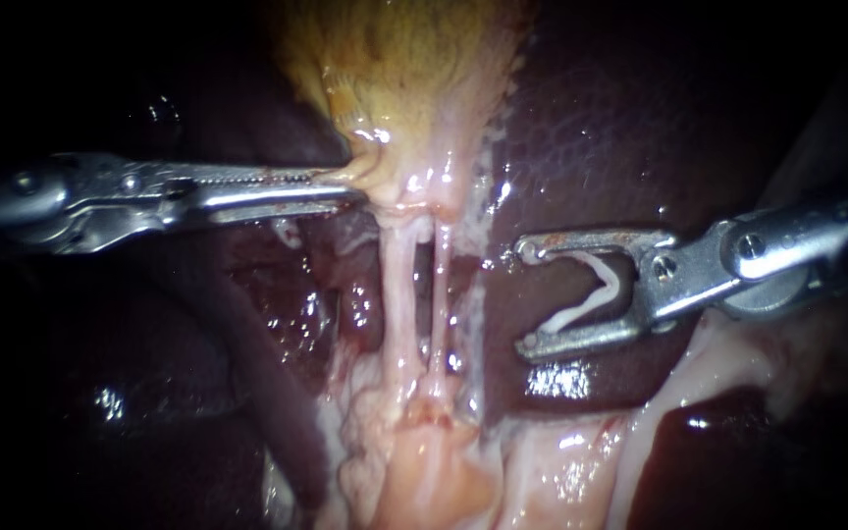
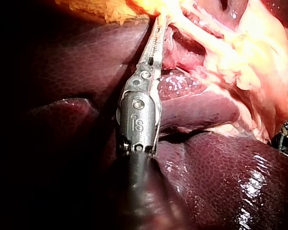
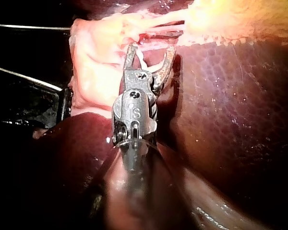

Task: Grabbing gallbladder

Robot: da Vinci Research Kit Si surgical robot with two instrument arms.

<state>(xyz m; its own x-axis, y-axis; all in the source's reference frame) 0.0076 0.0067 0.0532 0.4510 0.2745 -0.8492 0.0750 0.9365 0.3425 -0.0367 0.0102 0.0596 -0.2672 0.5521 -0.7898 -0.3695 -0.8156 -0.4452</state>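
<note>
Tissue [image 1: 424,471], pale pink and wet, lies nearest in the endoscope view, with dark liver [image 1: 581,137] on both sides of it. The liver's surface is mottled, smooth and glistening with highlights. Two pale tubes rise from this tissue side by side, stretched taut: a thicker tube [image 1: 397,285] and a thinner tube [image 1: 441,294].

Just beside them, over the liver, the right instrument [image 1: 524,294] holds its jaws wide apart. A white clip [image 1: 591,302] sits in the gap, and the jaws grip no tissue.

Farther on, the left instrument [image 1: 353,191] has its long toothed jaws closed, and their tips pinch the pale lower edge of the gallbladder [image 1: 404,69]. The gallbladder lies farthest off, yellow and rough, above the tubes.

The surroundings are dark. In the right wrist view a few thin bright lines show beside the tissue, and I cannot tell what they are.
</note>
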